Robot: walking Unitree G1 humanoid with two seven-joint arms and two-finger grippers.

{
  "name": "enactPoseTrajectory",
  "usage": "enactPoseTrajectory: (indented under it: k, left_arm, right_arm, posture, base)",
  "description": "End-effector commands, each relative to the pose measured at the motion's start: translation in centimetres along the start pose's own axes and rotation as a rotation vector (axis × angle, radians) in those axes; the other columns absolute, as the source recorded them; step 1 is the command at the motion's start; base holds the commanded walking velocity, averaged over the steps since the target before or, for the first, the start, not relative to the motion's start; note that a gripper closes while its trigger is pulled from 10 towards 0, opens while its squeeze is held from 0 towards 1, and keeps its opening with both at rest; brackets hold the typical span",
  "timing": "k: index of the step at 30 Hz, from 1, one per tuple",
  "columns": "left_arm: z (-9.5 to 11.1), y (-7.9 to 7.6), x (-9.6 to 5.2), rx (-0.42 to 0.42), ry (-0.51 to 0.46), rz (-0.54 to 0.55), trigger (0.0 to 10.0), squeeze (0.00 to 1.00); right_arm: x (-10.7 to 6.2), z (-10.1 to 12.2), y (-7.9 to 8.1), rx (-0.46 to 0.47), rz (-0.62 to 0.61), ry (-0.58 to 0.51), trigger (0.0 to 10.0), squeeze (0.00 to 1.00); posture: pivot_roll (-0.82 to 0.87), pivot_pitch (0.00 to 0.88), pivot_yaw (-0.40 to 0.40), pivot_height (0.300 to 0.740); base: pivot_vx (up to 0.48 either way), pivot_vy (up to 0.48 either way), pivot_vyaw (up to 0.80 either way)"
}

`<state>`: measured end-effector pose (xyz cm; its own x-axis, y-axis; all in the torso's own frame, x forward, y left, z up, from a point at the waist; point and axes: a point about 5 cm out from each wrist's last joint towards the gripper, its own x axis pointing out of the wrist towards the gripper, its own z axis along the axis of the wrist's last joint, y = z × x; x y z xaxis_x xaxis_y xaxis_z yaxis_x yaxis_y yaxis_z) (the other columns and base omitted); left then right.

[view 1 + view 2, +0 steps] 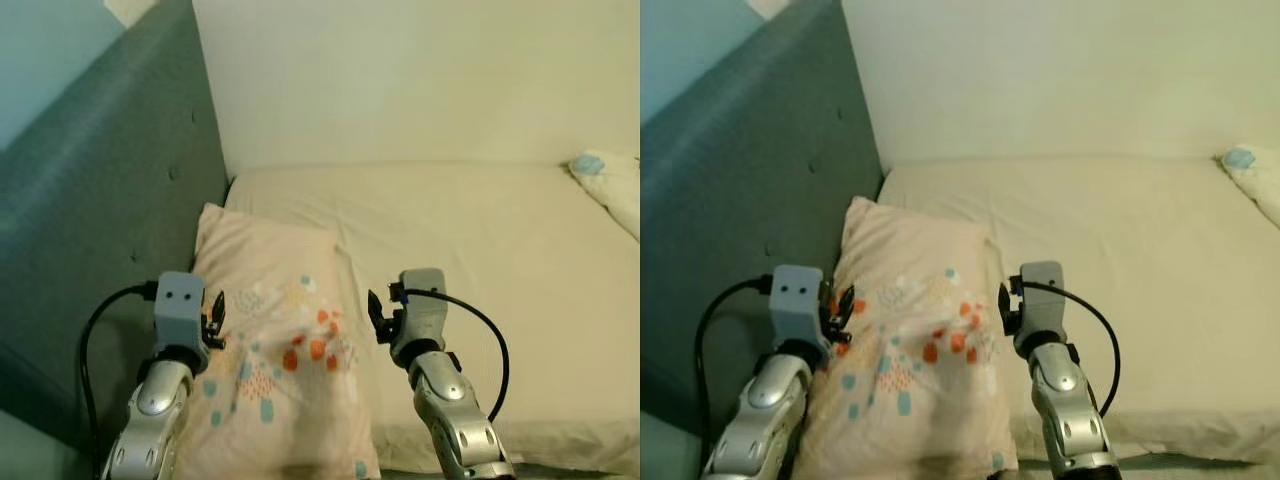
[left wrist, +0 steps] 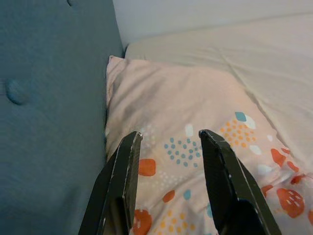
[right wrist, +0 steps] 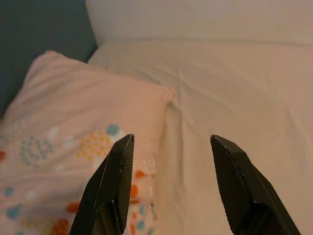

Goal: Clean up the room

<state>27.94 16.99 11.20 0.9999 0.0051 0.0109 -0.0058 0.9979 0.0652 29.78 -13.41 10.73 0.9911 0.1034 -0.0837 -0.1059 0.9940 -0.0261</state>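
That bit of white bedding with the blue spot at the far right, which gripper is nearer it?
Right. The right gripper hangs at the pillow's right edge; the bedding lies beyond, while the left gripper is at the pillow's left.

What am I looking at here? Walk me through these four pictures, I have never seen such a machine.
This is a humanoid robot leaning over a bed. The two wide pictures come from the two eyes of a camera on its head, looking down, so they show the same scene. The silver limbs are its arms; each ends in a gripper with two black fingers. The left gripper hangs at the pillow's left edge, the right gripper at its right edge. The other two pictures come from cameras on the wrists, looking along the fingers. Both grippers are open and hold nothing. The patterned pillow lies on the cream sheet, against the blue-grey headboard. Another pillow's corner shows at the far right.
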Motion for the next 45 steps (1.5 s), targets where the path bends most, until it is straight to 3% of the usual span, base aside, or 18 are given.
enactPoseTrajectory:
  k: [1,6,11,12,19,30,37,45]
  left_arm:
    - [-0.4,-0.2,-0.3,0.013,0.025,-0.017,10.0,0.0]
    - [-0.1,-0.7,-0.4,0.076,0.008,-0.059,10.0,0.0]
    - [-0.4,-0.8,-0.5,0.059,0.028,-0.068,10.0,0.0]
    - [-1.0,-0.5,-0.6,0.065,0.05,-0.056,10.0,0.0]
    - [-1.3,-0.7,-0.7,0.081,0.067,-0.062,10.0,0.0]
    - [-1.5,-1.0,-0.8,0.097,0.073,-0.053,10.0,0.0]
    - [-1.6,-1.0,-0.6,0.034,0.097,-0.053,10.0,0.0]
    - [-1.9,-1.6,-0.9,0.082,0.116,-0.11,10.0,0.0]
  right_arm:
    - [-0.3,-0.6,0.1,0.013,0.005,0.018,10.0,0.0]
    - [-0.3,-0.9,0.4,0.022,0.022,0.032,10.0,0.0]
    - [-0.4,-1.5,0.8,0.027,0.051,0.066,10.0,0.0]
    - [-0.4,-1.9,0.8,0.082,0.033,0.086,10.0,0.0]
    - [0.0,-2.3,-0.2,0.116,-0.039,0.102,10.0,0.0]
    - [-0.1,-2.7,-0.1,0.047,-0.025,0.12,10.0,0.0]
    - [-0.2,-2.8,-0.8,0.058,-0.05,0.128,10.0,0.0]
    - [-0.7,-2.5,-0.5,0.078,-0.053,0.124,10.0,0.0]
  posture:
    - [-0.06,0.075,-0.001,0.74]
    - [-0.06,0.067,-0.003,0.74]
    - [-0.06,0.067,-0.006,0.74]
    - [-0.06,0.068,-0.005,0.74]
    - [-0.06,0.075,-0.002,0.74]
    - [-0.07,0.078,0.009,0.74]
    - [-0.07,0.087,0.011,0.74]
    - [-0.08,0.122,0.036,0.74]
  base:
    - [0.0,0.0,0.0]
    - [0.0,0.0,0.0]
    - [0.0,0.0,0.0]
    - [0.0,0.0,0.0]
    - [0.0,0.0,0.0]
    - [0.0,0.0,0.0]
    - [0.0,0.0,0.0]
    - [0.0,0.0,0.0]
